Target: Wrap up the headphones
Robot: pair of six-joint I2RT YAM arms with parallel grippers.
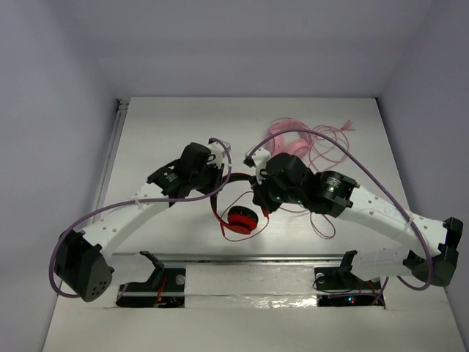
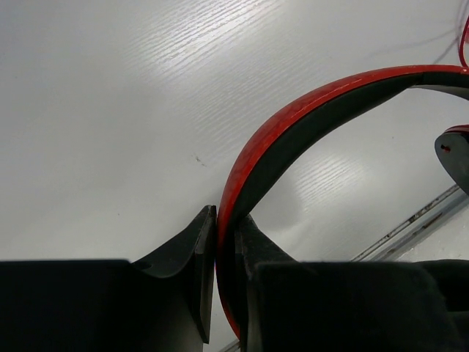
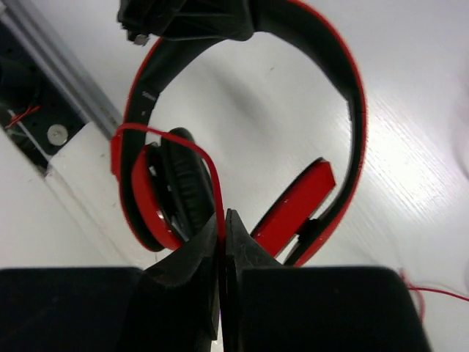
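Red cable (image 3: 214,180) is pinched thinly in your right gripper (image 3: 222,218) and may slip; your left gripper (image 2: 226,221) clamps the band (image 2: 293,116).

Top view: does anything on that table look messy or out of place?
Yes. A pink cable sprawls in tangled loops at the far side of the table. The red headphones have their red cable hanging loose too, not yet wound.

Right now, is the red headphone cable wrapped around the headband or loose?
Loose. The cable arcs as one strand past the ear cup into the shut right gripper; no turns show around the headband.
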